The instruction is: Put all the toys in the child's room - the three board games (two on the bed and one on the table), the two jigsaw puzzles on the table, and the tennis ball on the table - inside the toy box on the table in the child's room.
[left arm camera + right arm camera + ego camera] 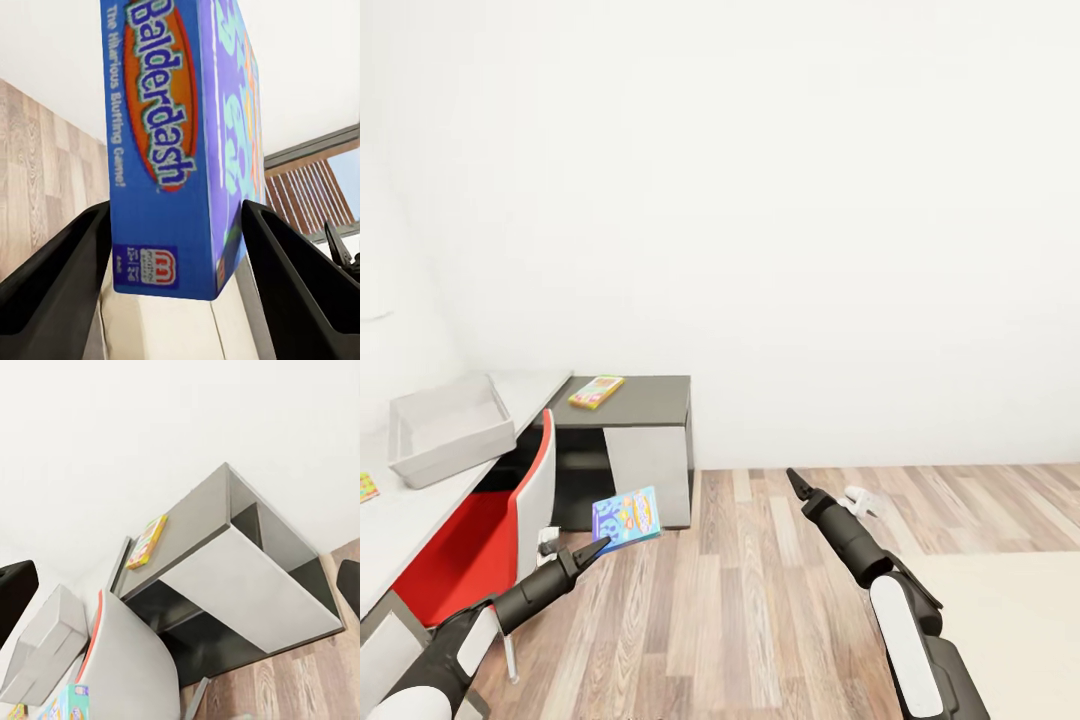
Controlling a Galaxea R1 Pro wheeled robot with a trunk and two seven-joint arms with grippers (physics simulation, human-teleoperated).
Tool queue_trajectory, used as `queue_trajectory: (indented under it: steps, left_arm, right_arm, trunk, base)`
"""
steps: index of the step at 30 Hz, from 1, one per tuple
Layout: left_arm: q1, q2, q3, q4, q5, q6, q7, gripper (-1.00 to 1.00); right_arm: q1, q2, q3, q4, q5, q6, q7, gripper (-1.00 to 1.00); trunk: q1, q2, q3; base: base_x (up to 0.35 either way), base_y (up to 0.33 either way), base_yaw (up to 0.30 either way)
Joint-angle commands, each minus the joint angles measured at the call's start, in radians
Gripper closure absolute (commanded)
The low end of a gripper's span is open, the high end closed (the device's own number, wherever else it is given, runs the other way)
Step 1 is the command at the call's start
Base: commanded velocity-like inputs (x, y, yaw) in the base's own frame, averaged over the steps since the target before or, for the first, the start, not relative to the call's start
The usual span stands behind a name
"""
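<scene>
Bright, even, nearly shadowless light washes out the white wall (810, 200) (soft, slightly blurred renders).

The jigsaw puzzle (367, 487) is cut by the head view's edge.

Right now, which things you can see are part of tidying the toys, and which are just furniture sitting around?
Part of the job:
- blue Balderdash game box, held in the left gripper
- yellow-green game box on the dark cabinet top
- grey toy box on the desk

Just there:
- red chair
- dark cabinet
</scene>
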Motion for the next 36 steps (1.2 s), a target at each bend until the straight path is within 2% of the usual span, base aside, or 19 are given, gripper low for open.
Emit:
queue_trajectory:
  steps: [1, 4, 7, 9, 11, 15, 19, 23, 28, 32, 36]
  left_arm:
    - [-0.001, 0.000, 0.002, 0.000, 0.002, 0.009, -0.003, 1.00]
    - [-0.001, 0.000, 0.002, -0.004, 0.002, 0.013, -0.012, 1.00]
    - [0.001, 0.001, 0.001, -0.046, 0.002, 0.031, -0.041, 1.00]
    - [0.004, 0.000, -0.001, -0.103, 0.002, 0.070, -0.060, 1.00]
    - [0.010, 0.000, -0.003, -0.200, -0.001, 0.136, -0.073, 1.00]
    - [0.036, 0.000, -0.003, -0.352, -0.001, 0.221, -0.081, 1.00]
    - [0.057, 0.002, 0.000, -0.454, -0.002, 0.305, -0.085, 1.00]
    - [0.080, 0.007, 0.002, -0.538, -0.002, 0.355, -0.086, 1.00]
    - [0.107, 0.019, 0.002, -0.614, -0.001, 0.387, -0.087, 1.00]
    - [0.114, 0.034, 0.002, -0.640, 0.002, 0.404, -0.087, 1.00]
    - [0.115, 0.042, 0.002, -0.664, 0.002, 0.422, -0.088, 1.00]
  right_arm:
    - [-0.001, 0.001, -0.003, -0.001, -0.006, 0.008, 0.004, -1.00]
    - [-0.001, 0.001, -0.003, -0.001, -0.006, 0.008, 0.004, -1.00]
    - [-0.001, 0.001, -0.003, -0.001, -0.005, 0.008, 0.004, -1.00]
    - [-0.001, 0.002, -0.003, -0.001, -0.005, 0.008, 0.003, -1.00]
    - [-0.001, 0.002, -0.003, -0.001, -0.005, 0.008, 0.002, -1.00]
    - [-0.001, 0.003, -0.002, -0.001, -0.005, 0.008, 0.002, -1.00]
    - [-0.001, 0.004, -0.002, 0.000, -0.005, 0.008, 0.001, -1.00]
    - [-0.001, 0.004, -0.002, 0.000, -0.005, 0.008, 0.001, -1.00]
    - [-0.001, 0.004, 0.006, 0.000, -0.004, 0.008, 0.001, -1.00]
    - [-0.001, 0.000, 0.046, 0.001, -0.002, 0.007, -0.001, -1.00]
    - [-0.001, -0.002, 0.058, 0.001, -0.002, 0.007, -0.001, -1.00]
  trunk:
    - [0.001, -0.002, -0.002]
    - [0.001, -0.002, -0.002]
    - [0.001, -0.002, -0.002]
    - [0.001, -0.002, -0.003]
    - [0.001, -0.002, -0.004]
    - [0.001, -0.002, -0.005]
    - [0.001, -0.002, -0.007]
    - [0.001, -0.002, -0.009]
    - [0.001, -0.002, -0.012]
    - [0.001, -0.002, -0.015]
    - [0.001, -0.002, -0.018]
  base:
    - [0.000, 0.000, 0.245]
    - [0.000, 0.000, 0.266]
    - [0.000, 0.000, 0.280]
    - [0.000, 0.000, 0.284]
    - [0.000, 0.000, 0.286]
    - [0.000, 0.000, 0.286]
    - [0.000, 0.000, 0.287]
    - [0.000, 0.000, 0.282]
    - [0.000, 0.000, 0.276]
    - [0.000, 0.000, 0.274]
    - [0.000, 0.000, 0.274]
